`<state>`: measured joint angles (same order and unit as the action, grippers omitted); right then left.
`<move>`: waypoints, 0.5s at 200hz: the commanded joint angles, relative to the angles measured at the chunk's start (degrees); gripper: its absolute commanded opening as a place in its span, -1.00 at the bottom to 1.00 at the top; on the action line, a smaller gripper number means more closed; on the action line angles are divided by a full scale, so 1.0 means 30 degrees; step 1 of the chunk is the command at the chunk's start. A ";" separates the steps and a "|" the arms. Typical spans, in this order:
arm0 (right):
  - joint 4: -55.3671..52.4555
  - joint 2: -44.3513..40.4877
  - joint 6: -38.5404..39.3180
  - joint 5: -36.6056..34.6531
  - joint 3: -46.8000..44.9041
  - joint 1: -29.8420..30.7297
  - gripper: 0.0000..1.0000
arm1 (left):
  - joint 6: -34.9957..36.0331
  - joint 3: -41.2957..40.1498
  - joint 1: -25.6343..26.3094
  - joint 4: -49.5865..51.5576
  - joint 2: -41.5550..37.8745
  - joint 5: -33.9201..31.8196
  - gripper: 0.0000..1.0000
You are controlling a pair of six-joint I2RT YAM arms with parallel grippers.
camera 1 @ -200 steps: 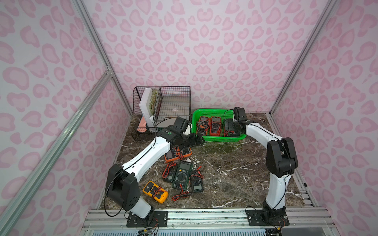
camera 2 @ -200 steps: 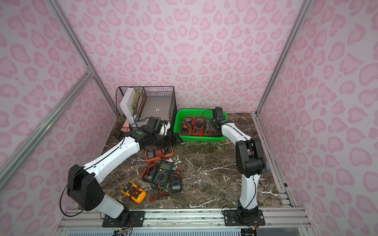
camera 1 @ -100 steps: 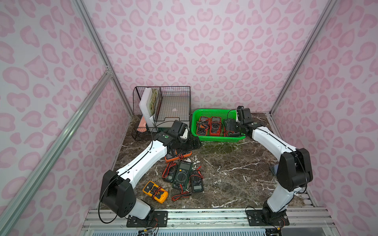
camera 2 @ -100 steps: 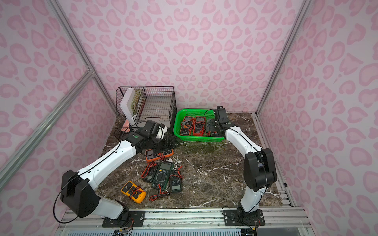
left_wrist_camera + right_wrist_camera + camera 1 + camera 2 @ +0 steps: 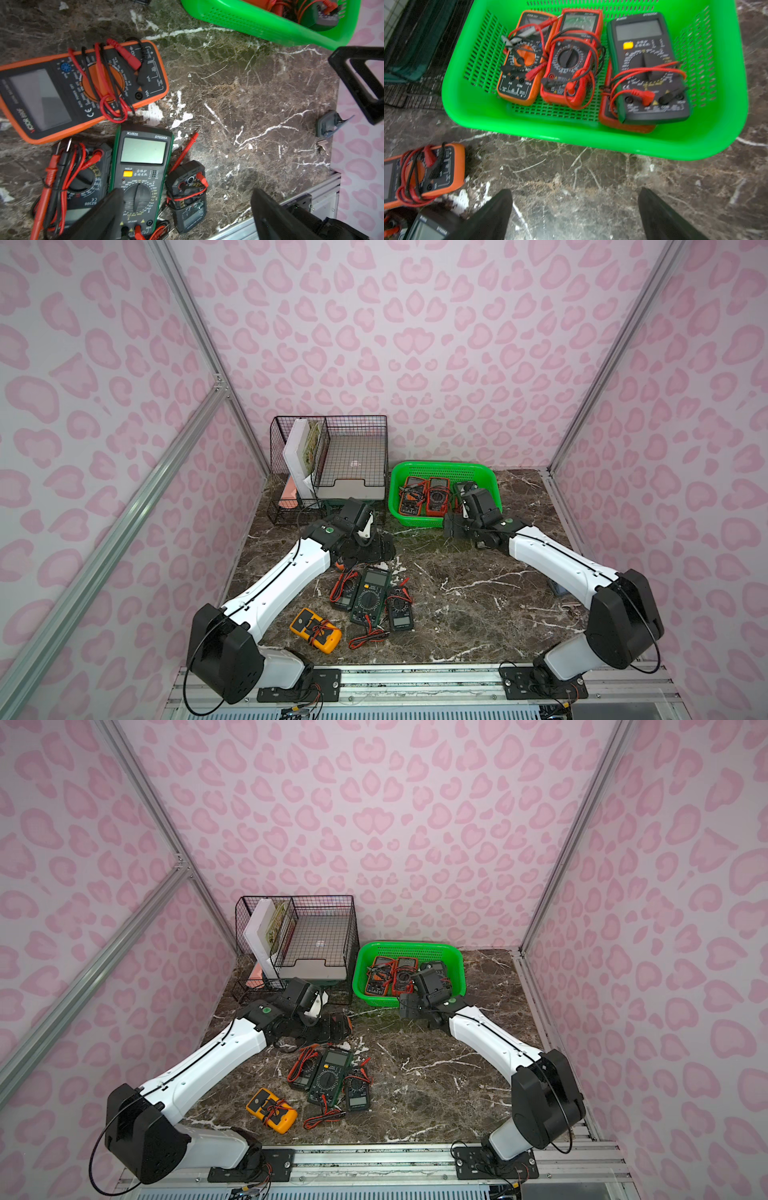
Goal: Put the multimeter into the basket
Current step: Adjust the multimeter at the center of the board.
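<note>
Hovering over the marble tabletop (image 5: 249,104), the left gripper (image 5: 187,193) and right gripper (image 5: 574,190) both gape empty. The flat orange-cased plastic multimeter (image 5: 83,89), leads (image 5: 128,56) wound round it, lies near the bright green perforated plastic basket (image 5: 249,20), outside it. It looks rigid and lightish (loose leads could snag); I'd pinch across its narrow sides.
</note>
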<state>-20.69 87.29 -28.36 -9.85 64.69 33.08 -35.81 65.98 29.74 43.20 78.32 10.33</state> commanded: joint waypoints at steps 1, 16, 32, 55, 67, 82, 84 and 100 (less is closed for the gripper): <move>-0.0113 -0.0431 -0.0990 -0.0347 -0.0717 0.0648 0.98 | 0.0204 -0.0786 -0.0009 0.0581 -0.0603 -0.1114 0.97; -0.0185 -0.0647 -0.1166 -0.0337 -0.1256 0.1041 0.98 | 0.0135 -0.1442 0.0011 0.0778 -0.1047 -0.1510 0.97; -0.0391 -0.0957 -0.1423 -0.0126 -0.1750 0.1375 0.98 | 0.0014 -0.2141 0.0020 0.1021 -0.1441 -0.1903 0.97; -0.0521 -0.1637 -0.1922 0.0440 -0.2473 0.1926 0.99 | -0.0392 -0.2887 0.0020 0.1563 -0.1884 -0.2357 0.97; -0.0633 -0.1960 -0.2089 0.0457 -0.2767 0.2310 0.99 | -0.0532 -0.3299 0.0074 0.1549 -0.2137 -0.2352 0.97; -0.0631 -0.2437 -0.2275 0.0234 -0.3259 0.2844 0.98 | -0.0561 -0.3857 0.0129 0.1333 -0.2369 -0.2511 0.97; -0.0662 -0.2494 -0.2327 0.0235 -0.3327 0.2900 0.98 | -0.0569 -0.3923 0.0157 0.1325 -0.2368 -0.2536 0.97; -0.0886 -0.2884 -0.2580 0.0465 -0.3734 0.3241 0.99 | -0.0715 -0.4219 0.0319 0.1557 -0.2483 -0.2907 0.97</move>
<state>-22.09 80.01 -34.33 -8.84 54.81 41.63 -37.28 54.43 30.20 46.41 71.40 3.66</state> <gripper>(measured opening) 0.991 0.985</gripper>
